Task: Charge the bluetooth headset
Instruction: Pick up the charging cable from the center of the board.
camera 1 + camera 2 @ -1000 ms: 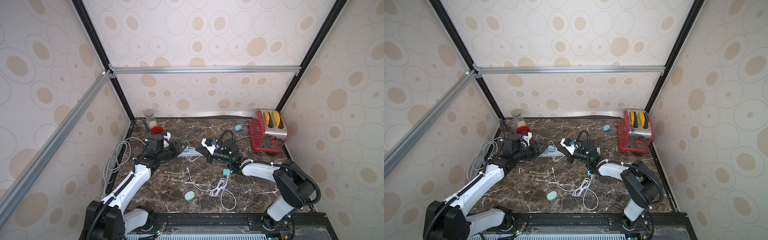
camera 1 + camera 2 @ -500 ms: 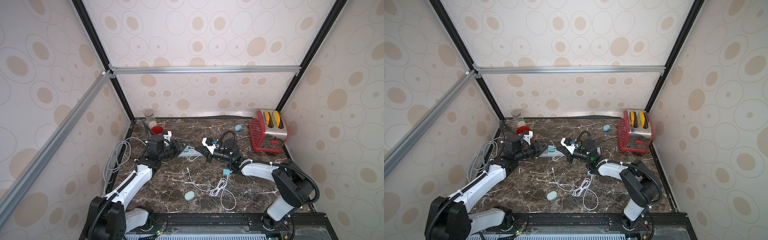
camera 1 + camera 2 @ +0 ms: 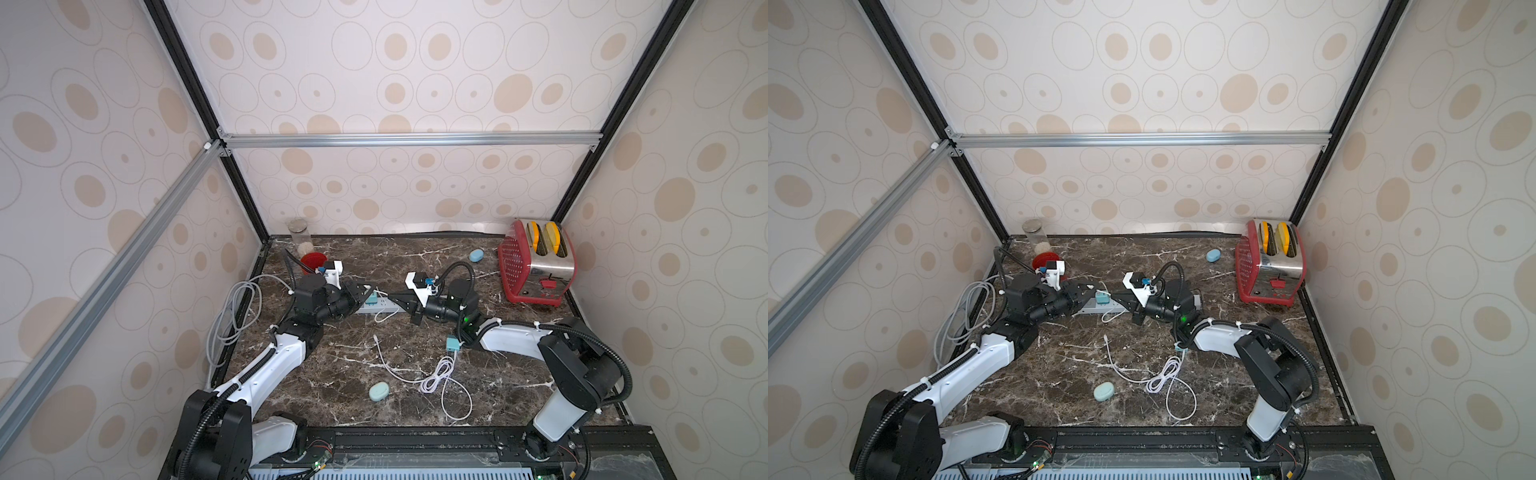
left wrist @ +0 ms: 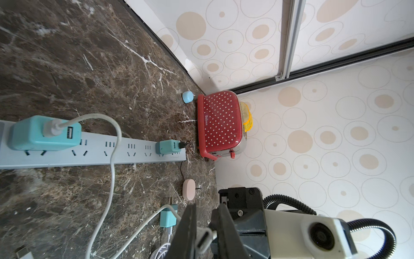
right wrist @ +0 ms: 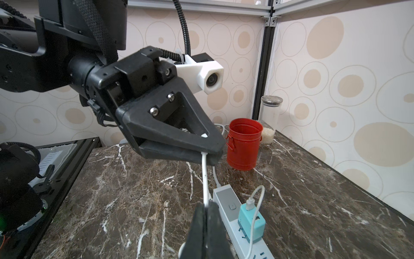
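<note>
My left gripper [image 4: 206, 233] and right gripper [image 5: 206, 215] meet tip to tip above the white power strip [image 3: 380, 307]. The left one is shut on the USB-C plug [image 4: 205, 238] of a white cable [image 5: 204, 177]. The right one is shut on that same cable just below. A teal charger [image 4: 44, 133] with a white lead sits in the strip. A teal headset case [image 3: 381, 391] lies near the front edge, and a blue case [image 3: 476, 255] lies by the toaster. A pink case [image 4: 188, 190] lies beyond the strip's end, with a black lead beside it.
A red toaster [image 3: 536, 266] stands at the back right. A red cup [image 3: 312, 262] and a glass jar [image 3: 300, 235] stand at the back left. A loose teal adapter [image 3: 453, 344] with a coiled white cable [image 3: 436, 374] lies mid-table. Grey cables [image 3: 232, 316] hang off the left edge.
The left gripper's jaws have closed in onto the cable's plug. The left arm has edged slightly towards the right gripper, which has stayed shut on the cable.
</note>
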Robot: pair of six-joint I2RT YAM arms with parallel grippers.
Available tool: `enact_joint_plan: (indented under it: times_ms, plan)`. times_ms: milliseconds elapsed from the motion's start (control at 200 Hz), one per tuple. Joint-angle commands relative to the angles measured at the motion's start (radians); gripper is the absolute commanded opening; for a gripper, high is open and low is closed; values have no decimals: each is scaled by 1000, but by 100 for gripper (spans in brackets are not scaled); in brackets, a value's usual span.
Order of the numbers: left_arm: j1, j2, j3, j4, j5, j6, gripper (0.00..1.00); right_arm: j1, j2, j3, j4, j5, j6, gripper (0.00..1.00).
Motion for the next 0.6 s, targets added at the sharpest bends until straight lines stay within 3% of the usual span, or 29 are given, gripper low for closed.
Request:
enact_joint_plan:
  times_ms: [0, 100, 155, 230, 325, 596]
  plan:
    - [4, -31, -6, 95, 12, -13, 14, 8, 18, 22, 37, -24, 35, 0]
    - [5, -41, -11, 87, 9, 3, 9, 8, 16, 25, 16, -28, 38, 8]
    - [4, -47, -12, 75, 7, 24, 8, 8, 9, 29, -10, -30, 35, 17]
    - [5, -54, -14, 70, 5, 57, 7, 8, -13, 42, -82, -28, 15, 36]
    - [4, -62, -13, 72, 6, 116, 6, 7, -45, 95, -270, -59, -39, 52]
    - [4, -80, 23, -30, 24, 353, 6, -23, -78, 259, -659, -261, -147, 57]
